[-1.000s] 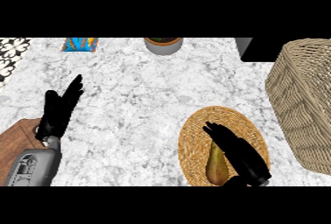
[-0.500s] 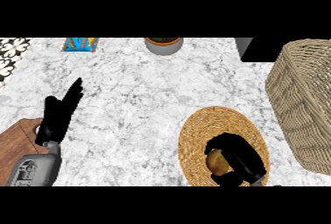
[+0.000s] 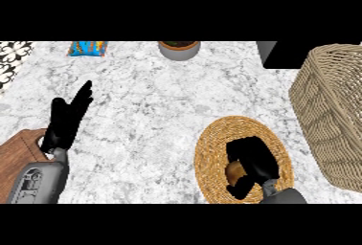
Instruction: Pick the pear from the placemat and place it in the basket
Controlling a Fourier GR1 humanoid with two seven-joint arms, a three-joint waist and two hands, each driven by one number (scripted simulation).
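The pear [image 3: 232, 171] is seen over the round woven placemat [image 3: 212, 143] at the lower right of the marble tabletop [image 3: 155, 110]. It is largely hidden by the right hand [image 3: 256, 160], whose fingers [image 3: 246, 148] are curled round it, and whether it is lifted off the mat cannot be told. The wicker basket [image 3: 332, 115] is set just beside the placemat at the right edge, and the left hand [image 3: 67, 119] is held at the left with fingers straight and together, near a wooden board [image 3: 17, 148].
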